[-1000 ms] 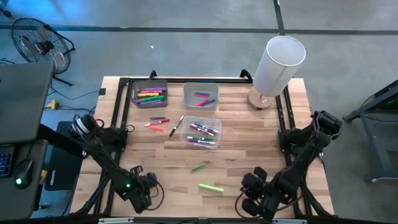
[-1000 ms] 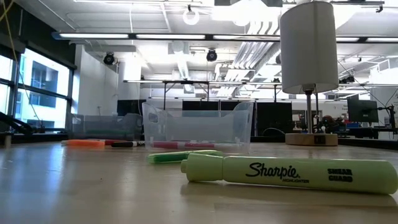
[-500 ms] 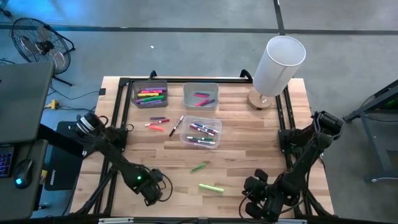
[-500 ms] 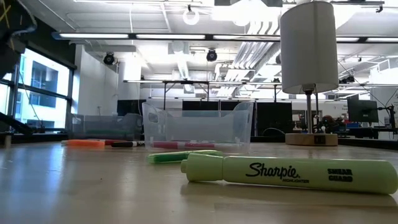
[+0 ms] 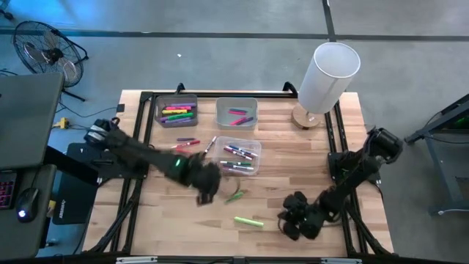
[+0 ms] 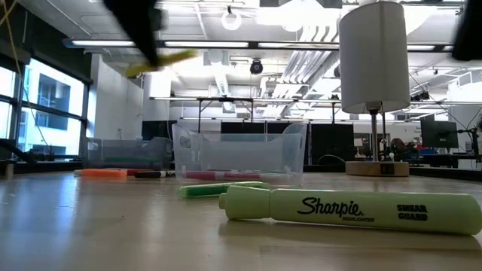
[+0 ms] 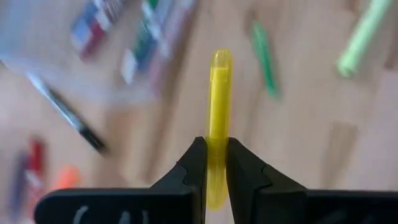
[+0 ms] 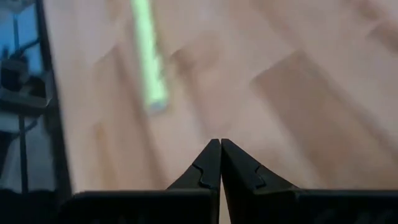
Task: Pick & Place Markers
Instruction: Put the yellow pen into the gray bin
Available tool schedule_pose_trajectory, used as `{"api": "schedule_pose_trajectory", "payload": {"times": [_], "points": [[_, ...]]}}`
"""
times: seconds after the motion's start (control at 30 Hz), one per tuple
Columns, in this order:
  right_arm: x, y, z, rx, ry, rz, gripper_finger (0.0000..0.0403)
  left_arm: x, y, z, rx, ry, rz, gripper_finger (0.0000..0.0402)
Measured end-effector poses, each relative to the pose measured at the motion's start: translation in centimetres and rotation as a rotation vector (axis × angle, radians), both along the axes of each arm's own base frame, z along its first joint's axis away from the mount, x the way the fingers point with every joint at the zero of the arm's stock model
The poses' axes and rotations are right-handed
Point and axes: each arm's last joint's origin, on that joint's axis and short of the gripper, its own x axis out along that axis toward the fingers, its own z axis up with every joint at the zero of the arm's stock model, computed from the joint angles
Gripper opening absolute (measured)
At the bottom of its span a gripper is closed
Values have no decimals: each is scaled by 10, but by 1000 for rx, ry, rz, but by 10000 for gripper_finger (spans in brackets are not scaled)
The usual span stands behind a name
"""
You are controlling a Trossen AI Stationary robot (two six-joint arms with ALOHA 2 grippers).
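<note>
- The left end effector pinches a yellow marker near its middle, high above the desk.
- The marker could slip out, because most of it sticks out past the fingers.
- The left arm reaches toward the clear bin.
- The right end effector is closed and empty, near the light green marker.

We see a yellow marker between the black fingers of the left gripper. Low in the high view lies a pale lime-green highlighter on the light, striped wooden table, printed with black lettering in the low view; a darker green marker lies above it. At upper centre, the clear bin holds purple, green and pink pens, the grey bins pink, green, orange and purple ones. The right gripper is black, the lamp shade white
</note>
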Motion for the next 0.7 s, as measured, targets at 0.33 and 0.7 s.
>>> {"api": "schedule_pose_trajectory", "payload": {"times": [0.33, 0.7], "points": [[8, -91, 7, 12, -142, -185, 0, 50, 192, 20, 102, -186, -103, 28], [3, -145, 26, 7, -254, -345, 0, 73, 332, -19, 62, -208, -96, 28]]}}
